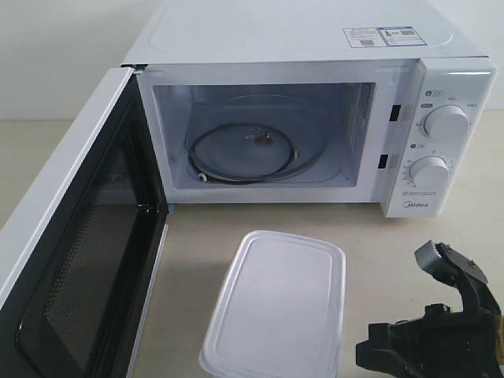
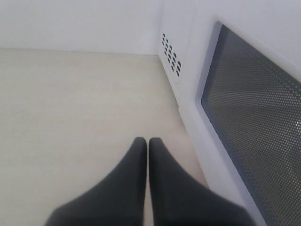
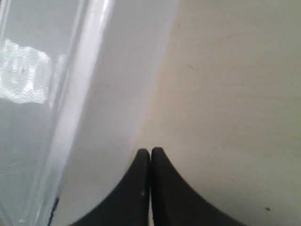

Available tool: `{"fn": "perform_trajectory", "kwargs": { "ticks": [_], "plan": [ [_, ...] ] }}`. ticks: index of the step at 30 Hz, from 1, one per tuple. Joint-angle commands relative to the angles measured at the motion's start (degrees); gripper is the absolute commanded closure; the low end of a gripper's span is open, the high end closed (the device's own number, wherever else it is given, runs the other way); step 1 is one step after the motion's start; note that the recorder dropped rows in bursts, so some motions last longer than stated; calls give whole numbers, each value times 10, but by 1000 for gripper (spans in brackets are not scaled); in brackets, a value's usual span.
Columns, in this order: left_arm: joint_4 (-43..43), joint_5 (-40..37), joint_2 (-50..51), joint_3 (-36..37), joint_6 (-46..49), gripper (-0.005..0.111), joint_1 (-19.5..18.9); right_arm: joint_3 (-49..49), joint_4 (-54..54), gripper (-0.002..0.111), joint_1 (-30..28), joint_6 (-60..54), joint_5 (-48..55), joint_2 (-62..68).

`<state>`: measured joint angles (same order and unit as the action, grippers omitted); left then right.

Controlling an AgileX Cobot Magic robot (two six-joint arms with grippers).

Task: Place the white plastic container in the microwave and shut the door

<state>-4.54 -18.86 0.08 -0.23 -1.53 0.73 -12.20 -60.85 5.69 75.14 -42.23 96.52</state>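
The white microwave (image 1: 315,47) stands at the back, its door (image 1: 79,260) swung wide to the left and the black mesh inner face showing. A glass turntable (image 1: 252,146) lies in the cavity, which holds nothing else. In front of it, on the table, sits the white plastic container (image 1: 276,315) with its lid on. My right gripper (image 1: 433,258) is low on that box's right, a little apart from it. In the right wrist view this gripper (image 3: 150,151) is shut and holds nothing, close beside the container's wall (image 3: 117,94). My left gripper (image 2: 147,140) is shut and holds nothing, beside the door's outer window (image 2: 254,108).
The beige table (image 1: 394,236) runs in front of the microwave. Two round knobs (image 1: 445,122) sit on the panel right of the cavity. The microwave's vented side wall (image 2: 171,54) shows beyond the door in the left wrist view. The left arm is hidden in the exterior view.
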Motion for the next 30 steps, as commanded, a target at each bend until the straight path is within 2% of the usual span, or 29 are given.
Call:
{"fn": "perform_trajectory", "kwargs": {
  "ticks": [1,8,13,15,18,23,24,26,29,30],
  "plan": [
    [-1,8,-1,2,0,103,-2,0,0,108,0,1,6,-25],
    [-1,8,-1,2,0,103,-2,0,-13,108,0,50,57,-127],
    [-1,8,-1,2,0,103,-2,0,-73,108,0,162,51,-159],
    [-1,8,-1,2,0,103,-2,0,-73,106,0,168,51,-159],
    [-1,8,-1,2,0,103,-2,0,-72,92,0,173,36,-159],
    [-1,8,-1,2,0,103,-2,0,-71,47,0,207,9,-159],
    [-1,8,-1,2,0,103,-2,0,-71,43,0,218,9,-159],
    [-1,8,-1,2,0,103,-2,0,-71,45,0,238,9,-159],
    [-1,8,-1,2,0,103,-2,0,-65,56,0,260,9,-159],
    [-1,8,-1,2,0,103,-2,0,-64,55,0,260,9,-159]
  ]
}}
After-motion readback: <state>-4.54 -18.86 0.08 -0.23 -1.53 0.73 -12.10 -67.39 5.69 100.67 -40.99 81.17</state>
